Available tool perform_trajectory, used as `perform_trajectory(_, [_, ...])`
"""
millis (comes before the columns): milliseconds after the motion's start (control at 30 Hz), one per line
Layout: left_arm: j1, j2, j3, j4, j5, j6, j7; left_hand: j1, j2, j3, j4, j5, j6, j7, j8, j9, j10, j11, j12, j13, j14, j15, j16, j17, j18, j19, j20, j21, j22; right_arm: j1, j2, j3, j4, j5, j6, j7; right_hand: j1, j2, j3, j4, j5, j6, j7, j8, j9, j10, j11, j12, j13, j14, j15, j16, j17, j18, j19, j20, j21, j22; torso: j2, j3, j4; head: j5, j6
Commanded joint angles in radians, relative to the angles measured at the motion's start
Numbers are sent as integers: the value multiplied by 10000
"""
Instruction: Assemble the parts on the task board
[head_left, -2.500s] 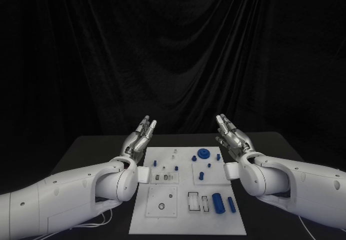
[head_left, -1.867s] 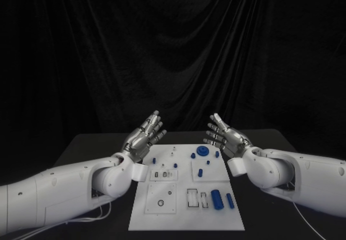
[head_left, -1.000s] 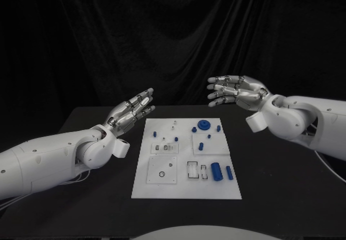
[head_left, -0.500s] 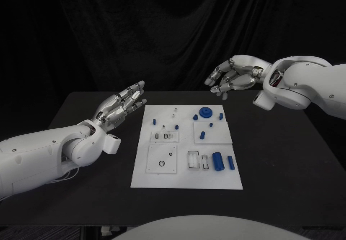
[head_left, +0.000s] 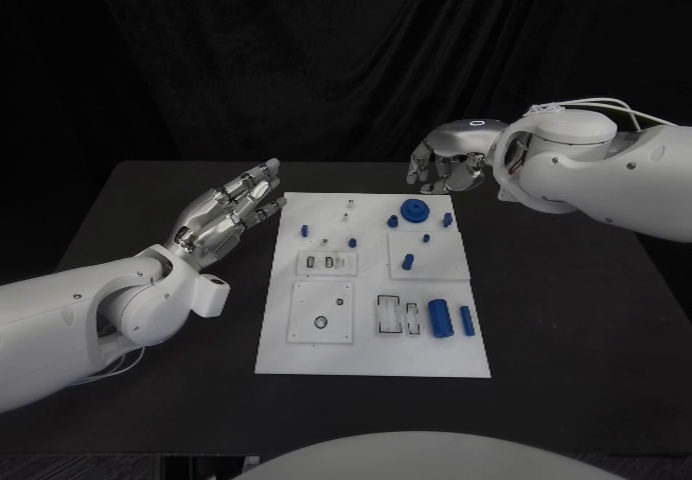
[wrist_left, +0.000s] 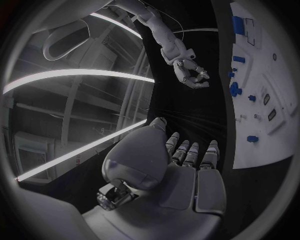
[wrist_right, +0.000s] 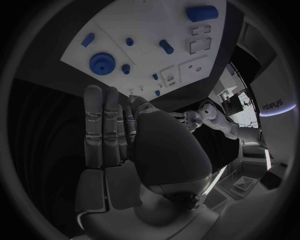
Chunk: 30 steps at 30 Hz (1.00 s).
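The white task board (head_left: 372, 352) lies in the middle of the black table. On it are a blue gear (head_left: 414, 210), small blue pegs (head_left: 407, 263) and two blue cylinders (head_left: 438, 318) at the near right. My left hand (head_left: 231, 205) hovers just left of the board's far left corner, fingers straight and apart, holding nothing. My right hand (head_left: 444, 165) hangs above the far right corner, fingers bent loosely downward, empty. The left wrist view shows the left hand (wrist_left: 187, 165), the board (wrist_left: 269, 135) and the right hand (wrist_left: 190, 75). The gear (wrist_right: 101, 63) lies ahead of my right fingers (wrist_right: 103, 125).
Rectangular and round recesses (head_left: 322, 322) mark the board's near half. Black table (head_left: 577, 330) surrounds the board on all sides, and a dark curtain hangs behind it.
The camera has tilted down. My right hand came down and turned palm down over the board's far right corner. My left hand shifted outward, left of the board. No part moved.
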Motion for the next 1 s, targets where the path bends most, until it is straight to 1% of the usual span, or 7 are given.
perform_trajectory(33, [38,13,11,42,385,429,1867,105,-43,86,8,151,76,50,43,20,69,94,123,31,-4,92,-37,-17,169,-7,68,8,1,-142,-1,-2,62,-1244,-496,-669,-64,-181,266,57,17,21,198,59,61,167,30,-56,48,176,-35,368,233,-302,371,-2,845,1146,402,-135,251,-168,151])
perform_trajectory(67, [40,10,11,33,305,426,1901,105,-43,86,8,151,76,50,43,20,69,94,123,31,-4,92,-37,-17,169,-7,68,8,1,-179,-11,-2,87,-1268,-527,-684,-105,-223,283,74,-7,-3,228,53,66,191,38,-65,56,200,-56,422,266,-332,442,4,992,1355,476,-168,312,-220,195])
perform_trajectory(200, [44,-30,10,-7,42,373,2044,123,-101,82,28,178,144,27,57,29,107,93,178,42,-4,20,-37,-17,175,-35,-6,-15,-13,-338,-30,-2,163,-1332,-641,-685,-282,-363,449,141,-165,-162,262,26,109,193,46,-188,96,286,-51,735,462,-425,648,9,1576,2169,592,-218,371,-280,273])
perform_trajectory(500, [45,-95,10,-111,-100,367,2103,130,-100,87,34,209,162,20,60,30,103,91,186,41,-4,3,-37,-17,177,-49,-57,-26,-19,-548,8,-2,153,-1368,-785,-584,-482,-500,596,155,-289,-450,261,-43,149,-65,91,-424,149,311,-69,1200,739,-579,954,57,2356,3305,806,-243,479,-527,502])
perform_trajectory(667, [45,-84,10,-111,-110,397,2100,131,-99,89,35,214,153,23,59,28,100,89,185,40,-4,5,-37,-17,177,-45,-64,-22,-17,-608,-5,-2,174,-1372,-859,-535,-612,-547,624,187,-398,-633,257,-179,119,-120,121,-568,153,290,-58,1339,818,-618,1007,92,2570,3628,845,-223,519,-600,545])
perform_trajectory(833, [45,-104,9,-100,-114,421,2092,131,-99,89,35,214,153,23,59,28,100,89,185,40,-4,5,-37,-17,177,-45,-64,-22,-17,-657,9,-2,168,-1373,-943,-504,-620,-563,648,169,-389,-696,229,-259,98,-160,134,-649,147,294,-54,1391,845,-636,1043,101,2665,3775,843,-205,450,-525,511])
perform_trajectory(1000, [44,-147,9,-93,-116,423,2115,135,-96,93,35,218,151,27,57,28,91,88,182,37,-4,13,-37,-17,178,-47,-74,-24,-18,-717,89,-2,24,-1374,-970,-413,-621,-567,717,119,-193,-645,167,-332,92,-269,151,-824,129,256,-43,1456,881,-644,1026,118,2747,3911,827,-192,435,-478,473])
